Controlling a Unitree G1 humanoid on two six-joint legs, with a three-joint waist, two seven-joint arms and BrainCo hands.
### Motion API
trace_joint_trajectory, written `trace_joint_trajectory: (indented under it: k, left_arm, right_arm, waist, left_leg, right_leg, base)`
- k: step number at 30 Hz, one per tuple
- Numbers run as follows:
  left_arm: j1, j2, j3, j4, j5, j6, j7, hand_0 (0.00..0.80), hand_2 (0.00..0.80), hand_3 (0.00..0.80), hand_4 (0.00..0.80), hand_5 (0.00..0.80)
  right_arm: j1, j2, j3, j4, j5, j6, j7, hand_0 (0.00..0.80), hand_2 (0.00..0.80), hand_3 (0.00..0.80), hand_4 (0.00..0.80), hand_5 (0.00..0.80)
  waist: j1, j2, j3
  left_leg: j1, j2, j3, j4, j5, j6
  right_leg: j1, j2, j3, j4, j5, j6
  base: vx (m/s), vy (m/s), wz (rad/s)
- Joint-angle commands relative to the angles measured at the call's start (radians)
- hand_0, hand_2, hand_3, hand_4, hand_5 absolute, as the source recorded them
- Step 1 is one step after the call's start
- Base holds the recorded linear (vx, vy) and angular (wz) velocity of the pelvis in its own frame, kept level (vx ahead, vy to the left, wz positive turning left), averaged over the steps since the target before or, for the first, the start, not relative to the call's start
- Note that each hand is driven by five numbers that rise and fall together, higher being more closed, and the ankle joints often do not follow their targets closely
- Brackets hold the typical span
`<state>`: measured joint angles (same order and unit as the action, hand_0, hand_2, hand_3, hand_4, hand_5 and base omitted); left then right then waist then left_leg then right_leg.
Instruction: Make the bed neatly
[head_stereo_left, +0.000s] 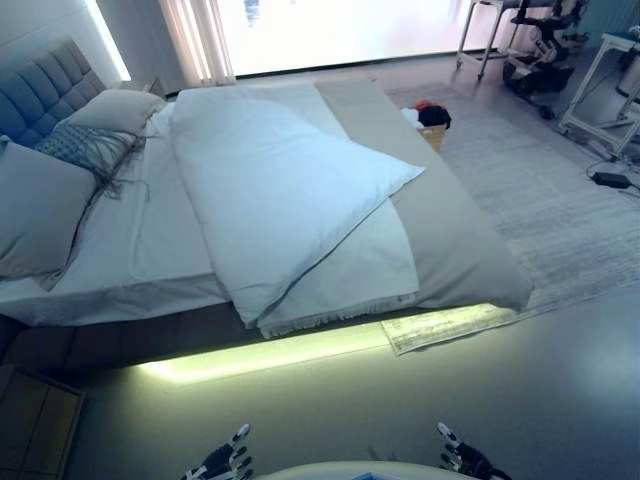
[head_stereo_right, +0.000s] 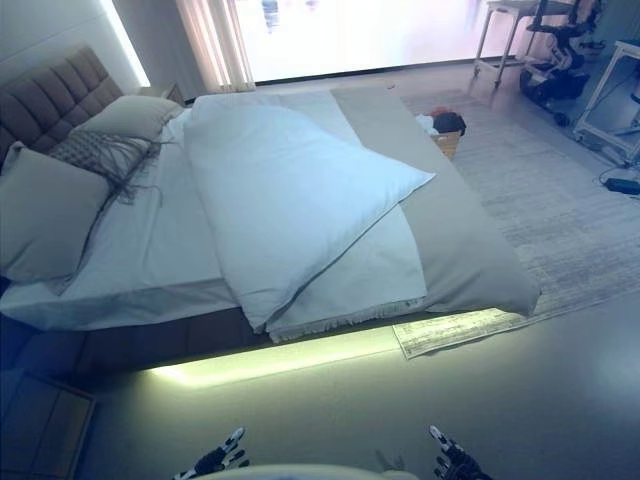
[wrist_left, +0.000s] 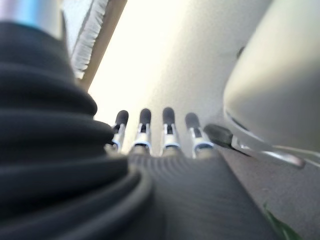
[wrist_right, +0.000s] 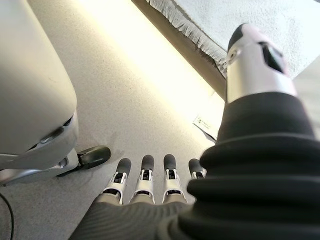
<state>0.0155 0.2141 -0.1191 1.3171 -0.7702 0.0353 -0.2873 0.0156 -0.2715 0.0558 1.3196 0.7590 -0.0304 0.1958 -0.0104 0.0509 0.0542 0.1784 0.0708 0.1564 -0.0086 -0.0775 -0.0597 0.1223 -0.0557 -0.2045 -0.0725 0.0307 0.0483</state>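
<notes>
Edges and blur hide a fair amount from where I stand

Both hands are cropped by the head views' lower edge: fingers and much of the palm of the left hand and right hand poke in. The headboard and the near pillow run off the left edge. By the bed's far corner, a basket holds dark and red things too small to identify. The left wrist view is blurred, the duvet's fringe barely readable.
</notes>
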Motion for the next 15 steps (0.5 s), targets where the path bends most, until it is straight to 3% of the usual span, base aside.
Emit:
trace_joint_trajectory:
  k: [1, 3, 5, 6, 9, 10, 11, 12, 13, 15]
  left_arm:
    - [-0.073, 0.0, 0.07, 0.019, -0.024, -0.017, 0.004, 0.0, 0.0, 0.0, 0.0, 0.0]
    - [-0.073, 0.002, 0.084, 0.024, -0.015, -0.02, -0.008, 0.0, 0.0, 0.0, 0.0, 0.0]
    - [-0.065, 0.003, 0.102, 0.027, -0.015, -0.011, -0.018, 0.0, 0.0, 0.0, 0.0, 0.0]
    - [-0.059, 0.002, 0.111, 0.031, -0.019, -0.007, -0.021, 0.0, 0.0, 0.0, 0.0, 0.0]
    - [-0.027, -0.005, 0.119, 0.051, -0.056, -0.008, -0.018, 0.0, 0.0, 0.0, 0.0, 0.0]
    - [-0.023, -0.005, 0.119, 0.052, -0.06, -0.007, -0.015, 0.0, 0.0, 0.0, 0.0, 0.0]
    - [-0.013, -0.008, 0.118, 0.058, -0.066, -0.004, -0.003, 0.0, 0.0, 0.0, 0.0, 0.0]
    - [-0.007, -0.011, 0.119, 0.06, -0.069, -0.005, 0.009, 0.0, 0.0, 0.0, 0.0, 0.0]
    - [-0.002, -0.014, 0.126, 0.064, -0.072, -0.009, 0.015, 0.0, 0.0, 0.0, 0.0, 0.0]
    - [0.005, -0.014, 0.147, 0.074, -0.077, -0.021, 0.014, 0.0, 0.0, 0.0, 0.0, 0.0]
  right_arm:
    - [-0.131, 0.022, 0.026, 0.067, 0.013, 0.007, 0.005, 0.0, 0.0, 0.0, 0.0, 0.0]
    - [-0.139, 0.017, 0.035, 0.062, -0.003, -0.001, 0.0, 0.0, 0.0, 0.0, 0.0, 0.0]
    - [-0.141, 0.009, 0.037, 0.062, -0.013, 0.001, -0.014, 0.0, 0.0, 0.0, 0.0, 0.0]
    - [-0.141, 0.007, 0.033, 0.065, -0.016, 0.006, -0.017, 0.0, 0.0, 0.0, 0.0, 0.0]
    - [-0.131, -0.004, 0.018, 0.087, -0.082, 0.007, -0.044, 0.0, 0.0, 0.0, 0.0, 0.0]
    - [-0.129, -0.007, 0.016, 0.089, -0.1, 0.007, -0.053, 0.0, 0.0, 0.0, 0.0, 0.0]
    - [-0.121, -0.013, 0.022, 0.096, -0.115, 0.005, -0.058, 0.0, 0.0, 0.0, 0.0, 0.0]
    - [-0.114, -0.015, 0.022, 0.101, -0.096, 0.004, -0.051, 0.0, 0.0, 0.0, 0.0, 0.0]
    - [-0.106, -0.018, 0.016, 0.103, -0.076, 0.003, -0.034, 0.0, 0.0, 0.0, 0.0, 0.0]
    - [-0.086, -0.025, -0.007, 0.104, -0.093, -0.005, -0.005, 0.0, 0.0, 0.0, 0.0, 0.0]
  waist:
    - [0.005, -0.098, 0.063]
    - [0.018, -0.111, 0.102]
    - [0.037, -0.096, 0.142]
    - [0.048, -0.085, 0.158]
    - [0.071, -0.049, 0.173]
    - [0.074, -0.048, 0.176]
    - [0.094, -0.037, 0.174]
    - [0.107, -0.038, 0.175]
    - [0.114, -0.038, 0.175]
    - [0.111, -0.033, 0.17]
  left_leg:
    - [-0.14, -0.067, 0.02, 0.28, -0.023, 0.048]
    - [-0.274, -0.052, 0.003, 0.505, 0.045, 0.031]
    - [-0.388, -0.043, -0.012, 0.564, 0.116, 0.011]
    - [-0.399, -0.041, -0.008, 0.52, 0.138, 0.004]
    - [-0.378, 0.003, 0.014, 0.203, 0.244, -0.025]
    - [-0.372, 0.004, 0.014, 0.169, 0.258, -0.027]
    - [-0.39, 0.018, -0.006, 0.017, 0.302, -0.048]
    - [-0.399, 0.022, -0.019, -0.05, 0.316, -0.056]
    - [-0.414, 0.033, -0.027, -0.068, 0.316, -0.061]
    - [-0.406, 0.066, 0.007, -0.063, 0.31, -0.069]
  right_leg:
    - [-0.002, 0.005, 0.035, 0.074, -0.057, -0.024]
    - [-0.003, 0.006, 0.041, 0.091, -0.06, -0.055]
    - [0.01, 0.023, 0.064, 0.107, -0.069, -0.063]
    - [0.025, 0.031, 0.074, 0.108, -0.075, -0.059]
    - [0.079, 0.061, 0.088, 0.08, -0.092, -0.037]
    - [0.089, 0.061, 0.09, 0.075, -0.094, -0.035]
    - [0.123, 0.066, 0.102, 0.06, -0.107, -0.026]
    - [0.147, 0.062, 0.114, 0.053, -0.117, -0.021]
    - [0.165, 0.058, 0.12, 0.05, -0.131, -0.019]
    - [0.196, 0.037, 0.106, 0.057, -0.167, -0.008]
  base:
    - [-0.047, -0.138, 0.07]
    - [-0.027, -0.125, -0.02]
    - [0.054, -0.037, -0.18]
    - [0.202, 0.046, -0.19]
    - [0.308, 0.099, -0.52]
    - [0.368, 0.146, -0.77]
    - [0.4, 0.16, -0.61]
    - [0.468, 0.196, -0.22]
    - [0.416, 0.203, 0.02]
    - [0.398, 0.251, -0.26]
